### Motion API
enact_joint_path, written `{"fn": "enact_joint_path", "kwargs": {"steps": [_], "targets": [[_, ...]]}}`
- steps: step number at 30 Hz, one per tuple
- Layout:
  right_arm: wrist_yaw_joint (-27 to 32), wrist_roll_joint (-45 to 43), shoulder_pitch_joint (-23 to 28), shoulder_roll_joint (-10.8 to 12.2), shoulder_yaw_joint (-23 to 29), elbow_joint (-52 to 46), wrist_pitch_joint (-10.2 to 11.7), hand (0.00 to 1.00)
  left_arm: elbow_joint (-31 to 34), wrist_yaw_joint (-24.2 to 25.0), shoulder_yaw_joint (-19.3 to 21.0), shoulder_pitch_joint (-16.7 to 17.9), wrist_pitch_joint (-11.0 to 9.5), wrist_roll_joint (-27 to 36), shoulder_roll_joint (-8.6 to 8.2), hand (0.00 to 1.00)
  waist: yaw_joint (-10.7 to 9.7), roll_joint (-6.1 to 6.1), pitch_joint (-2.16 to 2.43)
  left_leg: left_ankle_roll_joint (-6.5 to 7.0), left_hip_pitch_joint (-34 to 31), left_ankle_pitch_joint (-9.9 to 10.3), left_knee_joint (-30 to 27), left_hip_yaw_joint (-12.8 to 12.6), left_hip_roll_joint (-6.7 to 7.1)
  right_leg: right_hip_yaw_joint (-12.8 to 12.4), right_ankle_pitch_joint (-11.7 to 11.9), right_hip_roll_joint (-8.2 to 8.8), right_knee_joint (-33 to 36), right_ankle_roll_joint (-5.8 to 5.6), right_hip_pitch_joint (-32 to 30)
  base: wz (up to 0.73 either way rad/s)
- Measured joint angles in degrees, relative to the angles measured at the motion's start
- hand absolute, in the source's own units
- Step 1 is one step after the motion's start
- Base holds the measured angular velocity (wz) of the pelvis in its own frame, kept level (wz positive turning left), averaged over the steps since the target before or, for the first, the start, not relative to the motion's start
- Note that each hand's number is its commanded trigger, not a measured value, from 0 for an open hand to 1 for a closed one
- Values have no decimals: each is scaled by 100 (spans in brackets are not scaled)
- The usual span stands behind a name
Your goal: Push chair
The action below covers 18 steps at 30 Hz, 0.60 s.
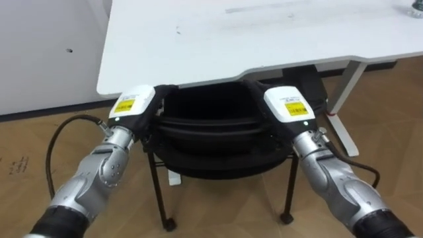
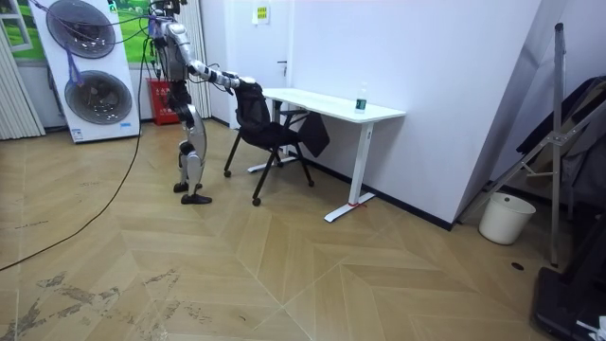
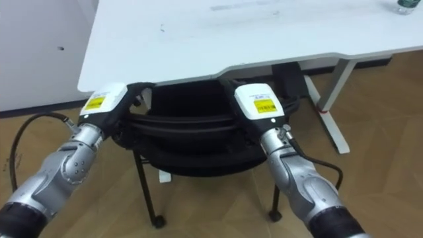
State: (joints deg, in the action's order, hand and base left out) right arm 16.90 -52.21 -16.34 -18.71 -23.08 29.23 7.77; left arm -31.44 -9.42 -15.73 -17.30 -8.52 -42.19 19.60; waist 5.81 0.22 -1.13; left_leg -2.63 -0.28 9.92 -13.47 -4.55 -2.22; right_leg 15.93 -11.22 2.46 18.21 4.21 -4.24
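While I look down through the left eye view, the black chair stands right in front of me on the wooden floor, its curved backrest just below the near edge of the white worktop and its seat running in under that edge. My left hand lies on the backrest's left end and my right hand on its right end, backs turned up toward the camera. Both sets of fingers go over the far side of the backrest where I cannot see them, so I cannot tell whether either hand is clasped round the rail or only pressing flat against it. One white leg of the worktop comes down to the floor on the right. Switching to the room view, the robot stands upright at the room view's left of the chair, both arms stretched forward to the top of the backrest. The chair sits at the far end of the worktop, on which a small green bottle stands. Two stacked washing machines are behind the robot, and a white bucket sits well apart at the room view's right. From the right eye view I get the same contact: one hand at each end of the backrest, fingers out of sight.
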Motion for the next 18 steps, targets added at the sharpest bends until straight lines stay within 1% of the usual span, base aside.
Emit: {"fn": "enact_joint_path", "kwargs": {"steps": [3,5,7,10,13,16,18], "targets": [[-65,18,2,-6,2,-44,-82,0,53,-8,-2,3,41,-4,-7,0,-60,-34,13,52,5,-19,64,-4,25,-13,47,5,-62,-33,0,0],[-161,23,2,-4,2,-79,-146,0,72,-8,-2,6,101,-4,-34,0,-57,-53,19,59,13,-22,84,-5,31,-13,59,9,-77,-42,7,0],[-221,29,2,-4,4,-90,-156,0,72,-8,-2,7,130,-4,-55,0,-57,-57,22,59,29,-22,84,-4,30,-12,63,7,-84,-41,22,0],[-335,81,2,-4,18,-133,-156,0,87,3,-2,12,204,-2,-80,0,-61,-50,26,59,55,-22,84,4,25,-10,67,0,-102,-36,61,0],[-459,125,9,6,19,-149,-155,0,194,18,-2,68,263,-24,-94,0,-83,-46,31,59,130,-22,85,55,-8,15,128,-52,-254,-31,225,1],[-534,123,96,-34,62,-430,-153,0,405,17,0,128,328,-140,-72,0,-89,-47,32,59,139,-22,88,56,-8,21,132,-51,-255,-31,234,1],[-560,113,168,-40,246,-640,-80,0,608,17,29,169,353,-281,-31,0,-108,-53,36,59,115,-22,88,81,-9,49,142,-53,-276,-33,234,5]]}}
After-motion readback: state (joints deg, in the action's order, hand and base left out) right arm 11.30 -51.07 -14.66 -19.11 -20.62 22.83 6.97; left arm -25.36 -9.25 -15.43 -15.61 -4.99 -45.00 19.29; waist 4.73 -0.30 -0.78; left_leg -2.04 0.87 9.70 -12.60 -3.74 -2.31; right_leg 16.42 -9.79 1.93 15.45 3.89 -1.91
